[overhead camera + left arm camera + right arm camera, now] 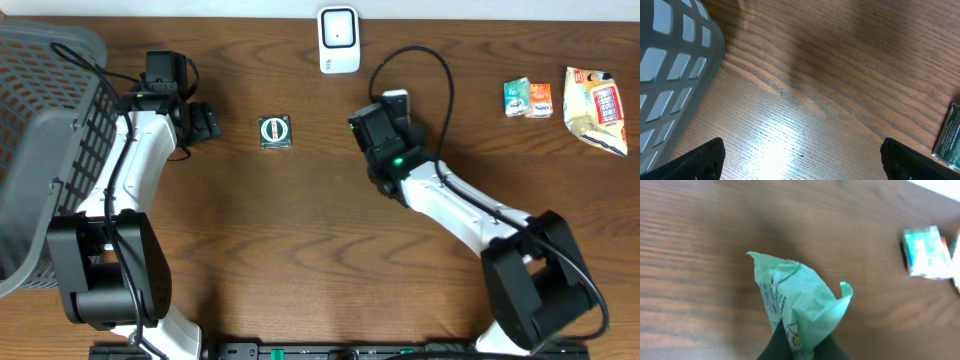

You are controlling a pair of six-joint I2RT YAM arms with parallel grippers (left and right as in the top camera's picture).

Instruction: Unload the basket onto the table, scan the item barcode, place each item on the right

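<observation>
Lengthwise, the green packet (800, 295) (crumpled) points straight out from the right hand (800, 350) pinching it; left hand (802, 162) gapes wide

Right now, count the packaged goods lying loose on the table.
4: dark green packet left of centre; teal carton, orange carton and snack bag far right. Basket may hide more.

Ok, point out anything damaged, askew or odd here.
The pale green plastic packet pinched in the right gripper is crumpled and folded, its print creased, which may hide a barcode. Nothing looks spilled; the small dark green box lies flat on the wooden table.
</observation>
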